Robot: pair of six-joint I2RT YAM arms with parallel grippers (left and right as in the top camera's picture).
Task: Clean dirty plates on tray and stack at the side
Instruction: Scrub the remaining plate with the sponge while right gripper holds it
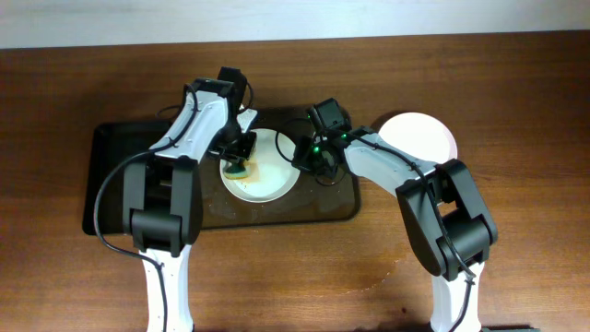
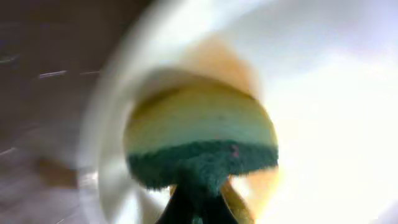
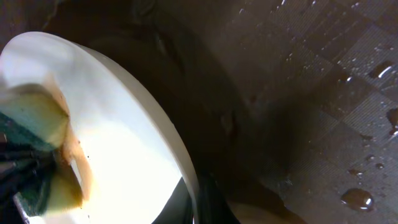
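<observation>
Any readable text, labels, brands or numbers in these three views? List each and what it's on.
None readable in any view.
tray: no marking, only water drops.
plate on it: blank, only a yellow-brown smear.
second plate, off to the side: blank.
sponge: no label; the left wrist view is blurred.
left arm, right arm: no lettering legible.

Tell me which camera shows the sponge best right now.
Left wrist: the sponge is large in the middle of the frame, yellow foam above a green scrub layer, against the plate, though blurred. Overhead shows it only as a small spot on the plate. Right wrist catches part of it at the left edge.
</observation>
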